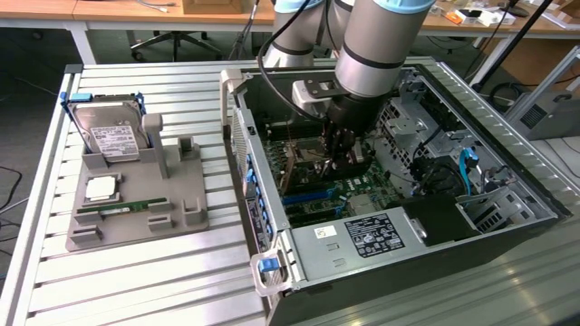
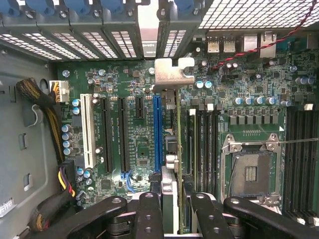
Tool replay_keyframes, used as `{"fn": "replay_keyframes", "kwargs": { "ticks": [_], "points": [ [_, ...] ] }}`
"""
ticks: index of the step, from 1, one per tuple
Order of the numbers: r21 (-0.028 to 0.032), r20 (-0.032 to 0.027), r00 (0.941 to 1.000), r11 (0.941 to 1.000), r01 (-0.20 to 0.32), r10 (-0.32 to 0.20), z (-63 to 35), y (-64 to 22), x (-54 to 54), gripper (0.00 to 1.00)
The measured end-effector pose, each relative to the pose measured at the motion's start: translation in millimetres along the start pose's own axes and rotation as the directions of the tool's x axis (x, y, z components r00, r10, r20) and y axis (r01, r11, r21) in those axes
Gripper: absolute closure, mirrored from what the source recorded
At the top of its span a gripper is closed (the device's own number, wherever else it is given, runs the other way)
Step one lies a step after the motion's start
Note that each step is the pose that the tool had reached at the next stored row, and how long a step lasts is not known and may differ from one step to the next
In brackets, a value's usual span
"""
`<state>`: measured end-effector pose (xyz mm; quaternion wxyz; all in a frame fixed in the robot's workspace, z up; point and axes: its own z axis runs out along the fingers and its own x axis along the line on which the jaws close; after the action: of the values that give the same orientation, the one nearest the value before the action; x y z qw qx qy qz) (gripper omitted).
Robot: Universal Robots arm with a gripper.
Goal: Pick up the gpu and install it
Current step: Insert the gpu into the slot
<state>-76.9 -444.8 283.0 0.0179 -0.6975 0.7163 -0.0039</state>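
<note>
Spanning the frame, the ribbed metal worktop carries an open computer case lying on its side along the edge at the exterior view's right, and a grey holder tray nearer the edge at the exterior view's left; inside the case the green motherboard lies exposed, with a silver power supply at the near end and an empty processor socket to one side; the robot arm reaches down into the case from the far edge, and its tool grips the gpu, the black fingers closed on either side of the card's upper edge; the card hangs edge-on and upright, its silver bracket toward the rear slot openings of the case, and it sits just beside the blue expansion slot, between that slot and the black memory slots; whether its lower edge touches the board cannot be told; on the tray, a silver hard drive with a white label leans upright in blue rails at the far end, a square processor lies flat below it, and a slim green memory stick lies across the tray nearer the front.
</note>
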Motion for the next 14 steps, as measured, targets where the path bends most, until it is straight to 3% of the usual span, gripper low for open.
{"fn": "replay_keyframes", "kwargs": {
  "ticks": [14],
  "points": [
    [0.0001,0.0001,1.0,1.0,0.0,0.0,1.5,3.5,0.3,0.73]
  ]
}}
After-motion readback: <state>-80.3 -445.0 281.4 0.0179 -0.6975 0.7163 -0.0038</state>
